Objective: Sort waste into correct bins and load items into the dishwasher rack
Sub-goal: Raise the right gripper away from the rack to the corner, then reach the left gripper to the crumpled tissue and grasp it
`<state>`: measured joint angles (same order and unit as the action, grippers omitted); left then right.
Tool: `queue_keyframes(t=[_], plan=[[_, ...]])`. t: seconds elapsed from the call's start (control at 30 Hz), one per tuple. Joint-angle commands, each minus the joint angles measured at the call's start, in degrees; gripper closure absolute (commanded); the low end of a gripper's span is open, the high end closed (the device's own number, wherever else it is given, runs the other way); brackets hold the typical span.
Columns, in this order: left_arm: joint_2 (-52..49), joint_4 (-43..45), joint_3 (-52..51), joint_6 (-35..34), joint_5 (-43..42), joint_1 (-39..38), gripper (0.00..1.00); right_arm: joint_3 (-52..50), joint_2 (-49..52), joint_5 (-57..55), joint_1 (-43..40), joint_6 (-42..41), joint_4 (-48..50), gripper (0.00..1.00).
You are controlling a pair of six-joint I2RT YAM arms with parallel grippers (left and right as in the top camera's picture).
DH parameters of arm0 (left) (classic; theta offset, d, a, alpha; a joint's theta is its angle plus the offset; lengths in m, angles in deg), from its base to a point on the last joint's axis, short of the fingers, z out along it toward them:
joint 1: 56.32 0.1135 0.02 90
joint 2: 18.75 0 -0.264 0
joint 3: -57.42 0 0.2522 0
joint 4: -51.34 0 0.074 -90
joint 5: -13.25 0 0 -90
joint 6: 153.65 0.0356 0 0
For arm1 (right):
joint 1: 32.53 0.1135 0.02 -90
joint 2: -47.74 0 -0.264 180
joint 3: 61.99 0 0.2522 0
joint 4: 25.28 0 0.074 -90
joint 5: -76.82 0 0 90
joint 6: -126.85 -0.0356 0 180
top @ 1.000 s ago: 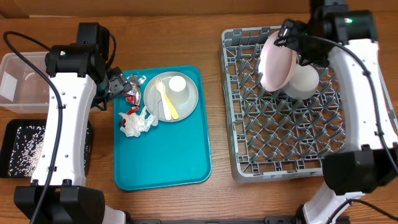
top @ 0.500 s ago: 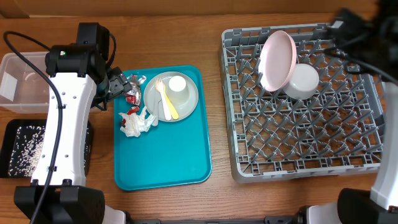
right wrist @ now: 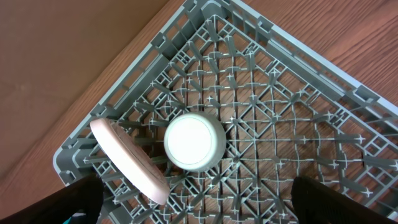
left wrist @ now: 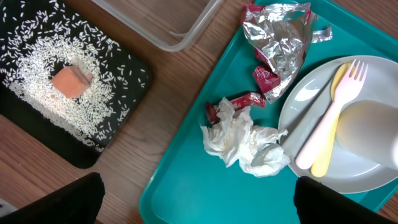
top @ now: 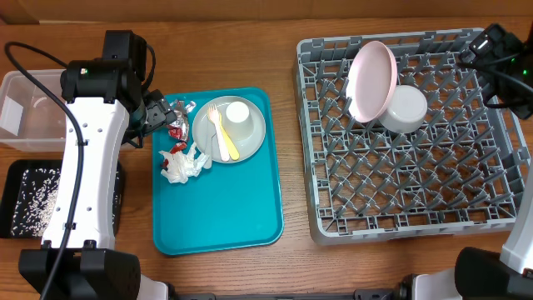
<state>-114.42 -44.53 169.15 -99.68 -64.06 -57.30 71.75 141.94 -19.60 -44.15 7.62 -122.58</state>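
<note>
Wood-grain table (top: pixel 225 58); possibly cardboard (top: pixel 250 7) behind.

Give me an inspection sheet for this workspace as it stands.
Surface: wooden table; no spill seen.
Job's things: pink plate on edge and white bowl upside down in the dishwasher rack; grey-green plate holding cup, fork and spoon; tissue and foil wrappers beside it; rice and orange cube in the black tray; clear tub next to that.
Clutter: teal tray under plate and waste.
Hands: left hand open, holding nothing; right hand open above the rack, holding nothing.
Cables: black cable along the left arm.
Surroundings: nothing seen.
</note>
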Motion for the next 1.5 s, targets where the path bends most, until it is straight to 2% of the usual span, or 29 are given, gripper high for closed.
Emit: queue_keyframes(t=[0.0, 0.67, 0.73, 0.8, 0.93, 1.03, 1.13, 1.23, 1.33, 1.43, 1.47], plan=[[1.18, -0.09, 0.66, 0.24, 0.81, 0.59, 0.0, -0.02, -0.11, -0.83, -0.13, -0.46, 0.48, 0.0], [1.18, 0.48, 0.66, -0.76, 0.0, 0.59, 0.0, -0.02, -0.11, -0.85, -0.13, -0.85, 0.46, 0.0], [1.18, 1.99, 0.66, -1.99, -2.75, 0.59, 0.0, -0.02, -0.11, -0.85, -0.13, -0.83, 0.46, 0.0], [1.18, 1.77, 0.66, -2.12, -10.45, 0.59, 0.0, -0.02, -0.11, -0.85, -0.13, -0.85, 0.48, 0.0], [1.18, -0.35, 0.63, -1.62, -20.2, 0.5, 0.0, -0.02, -0.11, -0.85, -0.13, -0.85, 0.46, 0.0], [1.18, -0.17, 0.28, 4.09, -24.46, -0.94, 0.0, -0.02, -0.11, -0.85, -0.13, -0.85, 0.48, 0.0], [1.18, -1.88, -0.87, 7.96, -22.29, -3.76, 0.0, -0.02, -0.11, -0.85, -0.13, -0.85, 0.48, 0.0], [1.18, -3.37, -4.09, 6.71, -17.49, -7.1, 0.0, -0.02, -0.11, -0.85, -0.13, -0.85, 0.48, 0.0], [1.18, -2.6, -8.9, 4.2, -16.37, -10.01, 0.01, -0.02, -0.11, -0.85, -0.13, -0.83, 0.48, 0.0], [1.18, -0.04, -16.65, 0.35, -11.87, -12.33, 0.14, -0.02, -0.11, -0.85, -0.13, -0.85, 0.48, 0.0], [1.18, 0.76, -18.62, -0.52, -10.69, -12.33, 0.15, -0.02, -0.11, -0.85, -0.13, -0.85, 0.48, 0.0]])
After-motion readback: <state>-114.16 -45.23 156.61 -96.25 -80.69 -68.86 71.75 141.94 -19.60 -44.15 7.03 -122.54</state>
